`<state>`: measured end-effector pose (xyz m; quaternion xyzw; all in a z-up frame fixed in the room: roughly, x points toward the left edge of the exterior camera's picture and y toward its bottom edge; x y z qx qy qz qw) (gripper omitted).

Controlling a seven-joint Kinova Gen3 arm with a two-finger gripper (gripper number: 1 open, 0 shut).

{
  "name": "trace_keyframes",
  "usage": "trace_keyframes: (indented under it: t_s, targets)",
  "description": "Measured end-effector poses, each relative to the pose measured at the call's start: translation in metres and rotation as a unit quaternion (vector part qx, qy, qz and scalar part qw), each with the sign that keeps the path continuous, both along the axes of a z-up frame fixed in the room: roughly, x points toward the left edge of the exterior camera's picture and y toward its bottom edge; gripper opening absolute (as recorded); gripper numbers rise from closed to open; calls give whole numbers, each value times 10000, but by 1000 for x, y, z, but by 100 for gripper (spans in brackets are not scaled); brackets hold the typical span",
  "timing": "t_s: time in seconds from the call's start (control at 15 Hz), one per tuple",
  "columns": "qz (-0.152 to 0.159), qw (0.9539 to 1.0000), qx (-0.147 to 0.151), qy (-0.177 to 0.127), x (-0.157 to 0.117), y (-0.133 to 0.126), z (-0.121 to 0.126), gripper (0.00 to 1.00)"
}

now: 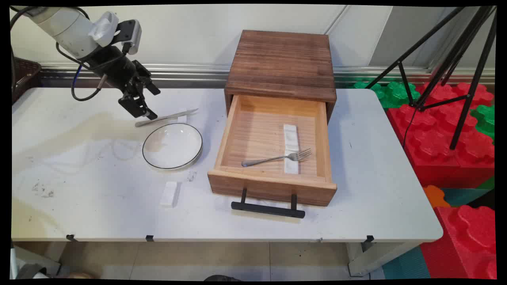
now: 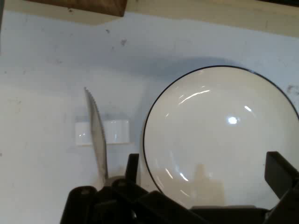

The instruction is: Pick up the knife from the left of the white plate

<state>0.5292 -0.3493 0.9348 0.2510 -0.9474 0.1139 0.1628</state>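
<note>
Above the table's (image 1: pixel 99 213) far-left part, the gripper (image 1: pixel 143 103) hangs over the handle end of a knife (image 1: pixel 166 117), its fingers (image 2: pixel 132 169) spread apart with nothing between them. In the hand view one finger stands just beside the knife's handle end and the other (image 2: pixel 280 175) over the far side of the plate (image 2: pixel 219 135).

One knife lies on the table, its long axis running left to right and tilted slightly, tip toward the right and the drawer unit (image 1: pixel 282 65). Its blade rests across one small white block (image 2: pixel 103 132). One white plate with a dark rim sits just near of the knife, close to it but apart. A second white block (image 1: pixel 169 194) lies nearer, toward the table's front edge, with open tabletop all round it. A wide bare stretch of stained table lies to the left of the plate.

One wooden drawer unit stands at the far middle, its drawer (image 1: pixel 273 142) pulled fully open toward the near side, black handle (image 1: pixel 268 209) short of the table's front edge. Inside lie one fork (image 1: pixel 277 158), long axis left to right with tines to the right, across a long white strip (image 1: pixel 291 148). Right of the unit the table is bare to its rounded edge.
</note>
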Motion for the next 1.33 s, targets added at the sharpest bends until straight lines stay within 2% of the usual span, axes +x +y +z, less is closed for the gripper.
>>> trace_keyframes:
  t_s: [0.53,1.33]
  targets:
    - [75,9998,-92,-173,12,-13,-10,100]
    - [299,9976,-122,-608,56,-62,-46,100]
